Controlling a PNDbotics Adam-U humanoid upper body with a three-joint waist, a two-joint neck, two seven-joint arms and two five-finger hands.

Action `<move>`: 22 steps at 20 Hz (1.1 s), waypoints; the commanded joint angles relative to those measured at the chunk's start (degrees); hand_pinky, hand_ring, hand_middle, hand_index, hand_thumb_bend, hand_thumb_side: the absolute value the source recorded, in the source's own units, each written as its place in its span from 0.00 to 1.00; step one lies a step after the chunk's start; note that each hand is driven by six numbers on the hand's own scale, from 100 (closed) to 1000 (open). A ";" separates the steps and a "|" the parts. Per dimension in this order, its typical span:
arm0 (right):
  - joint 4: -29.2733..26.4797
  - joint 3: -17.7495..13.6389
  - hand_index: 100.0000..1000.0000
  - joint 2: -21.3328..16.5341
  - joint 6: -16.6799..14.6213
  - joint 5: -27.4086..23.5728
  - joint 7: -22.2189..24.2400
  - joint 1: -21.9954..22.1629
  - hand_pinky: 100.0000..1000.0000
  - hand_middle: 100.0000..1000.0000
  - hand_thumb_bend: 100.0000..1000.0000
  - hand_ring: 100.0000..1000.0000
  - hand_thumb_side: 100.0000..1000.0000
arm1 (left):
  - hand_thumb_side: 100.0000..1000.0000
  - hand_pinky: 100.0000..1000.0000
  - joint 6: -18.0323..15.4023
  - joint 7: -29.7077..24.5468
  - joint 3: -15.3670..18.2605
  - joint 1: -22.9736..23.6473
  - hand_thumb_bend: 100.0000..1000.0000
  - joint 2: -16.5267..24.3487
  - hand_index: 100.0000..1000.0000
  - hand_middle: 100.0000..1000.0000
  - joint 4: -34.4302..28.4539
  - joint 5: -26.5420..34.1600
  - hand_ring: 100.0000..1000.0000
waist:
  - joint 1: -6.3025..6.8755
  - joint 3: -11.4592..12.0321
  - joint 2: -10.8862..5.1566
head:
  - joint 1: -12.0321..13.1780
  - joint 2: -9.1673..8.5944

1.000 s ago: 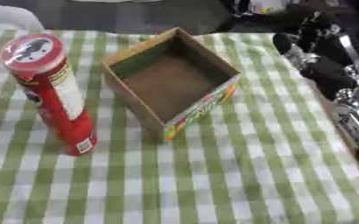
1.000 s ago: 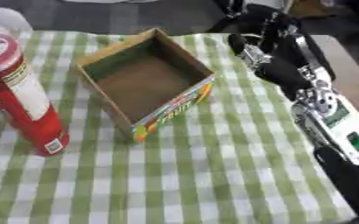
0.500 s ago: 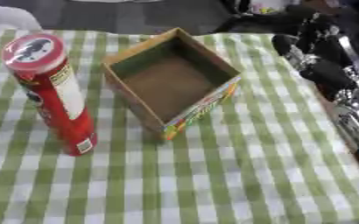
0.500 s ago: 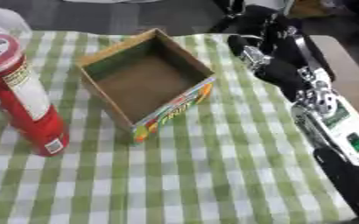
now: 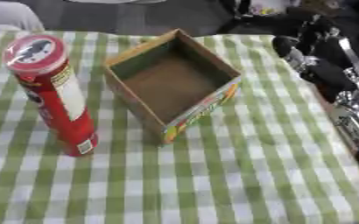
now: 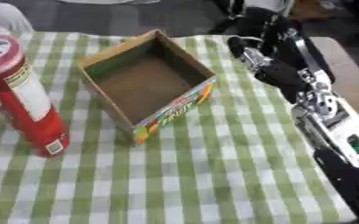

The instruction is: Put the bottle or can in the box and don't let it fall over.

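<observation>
A tall red can [image 5: 56, 96] with a red lid stands upright on the green-and-white checked cloth at the left. To its right lies an open cardboard box [image 5: 175, 83] with a colourful printed side, nothing inside it. My right hand [image 6: 268, 52], black with silver joints, hovers at the far right of the cloth, just beyond the box's right corner and apart from it. Its fingers are relaxed and hold nothing. The can is a box-width away from that hand. My left hand shows in neither view.
My right forearm [image 6: 332, 122] runs along the table's right edge down to the lower right corner. Checked cloth [image 5: 213, 183] covers nearly all of the table in view. Dark, blurred shapes lie past the far edge.
</observation>
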 commanded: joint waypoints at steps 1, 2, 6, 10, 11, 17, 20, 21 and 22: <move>-1.28 -0.30 0.82 -1.21 0.22 -0.31 -0.03 -0.45 0.80 0.75 0.36 0.77 0.19 | 0.28 0.82 0.83 0.15 -0.72 -0.35 0.66 2.53 0.90 0.88 0.07 -0.99 0.99 | 0.23 -0.11 -0.62 | 0.17 -0.70; -1.28 -0.28 0.82 -1.20 0.24 -0.32 -0.02 -0.45 0.80 0.75 0.36 0.77 0.19 | 0.28 0.82 1.24 0.08 -1.22 -0.38 0.66 2.65 0.90 0.88 0.29 -1.08 0.99 | 0.24 -0.14 -0.60 | 0.21 -0.75; -1.28 -0.19 0.82 -1.14 0.29 -0.39 0.05 -0.51 0.80 0.75 0.36 0.77 0.19 | 0.27 0.82 2.51 0.31 -2.69 -0.82 0.66 3.02 0.90 0.88 0.80 -1.03 1.00 | 0.28 -0.20 -0.56 | 0.32 -0.82; -1.28 -0.05 0.82 -1.03 0.38 -0.46 0.16 -0.58 0.80 0.75 0.36 0.77 0.19 | 0.25 0.82 3.10 0.50 -3.97 -1.46 0.67 3.06 0.90 0.88 1.17 -1.92 1.00 | 0.31 -0.32 -0.53 | 0.40 -0.89; -1.28 -0.03 0.82 -1.01 0.40 -0.47 0.20 -0.59 0.80 0.75 0.36 0.77 0.19 | 0.25 0.82 3.22 0.51 -4.21 -1.64 0.67 3.00 0.90 0.89 1.30 -2.15 1.00 | 0.32 -0.35 -0.51 | 0.43 -0.89; -1.28 0.12 0.82 -0.90 0.59 -0.54 0.31 -0.69 0.80 0.75 0.36 0.77 0.19 | 0.26 0.84 2.72 -0.57 -5.45 -2.65 0.72 2.58 0.90 0.89 1.49 -3.20 1.00 | 0.37 -0.54 -0.40 | 0.68 -0.98; -1.28 0.20 0.82 -0.81 0.72 -0.60 0.33 -0.76 0.80 0.75 0.36 0.77 0.19 | 0.28 0.84 0.42 -3.02 -6.01 -2.94 0.75 2.34 0.90 0.88 0.75 -2.86 1.00 | 0.36 -0.63 -0.35 | 0.77 -1.13; -1.28 0.21 0.82 -0.81 0.74 -0.61 0.34 -0.77 0.80 0.75 0.36 0.77 0.19 | 0.27 0.84 -0.34 -4.00 -6.07 -3.02 0.74 2.33 0.90 0.88 0.66 -2.48 1.00 | 0.35 -0.64 -0.34 | 0.78 -1.16; -1.28 0.22 0.82 -0.82 0.74 -0.62 0.34 -0.78 0.80 0.75 0.36 0.77 0.19 | 0.27 0.84 -0.87 -4.78 -6.07 -3.16 0.74 2.37 0.90 0.88 0.72 -2.31 1.00 | 0.34 -0.65 -0.33 | 0.81 -1.15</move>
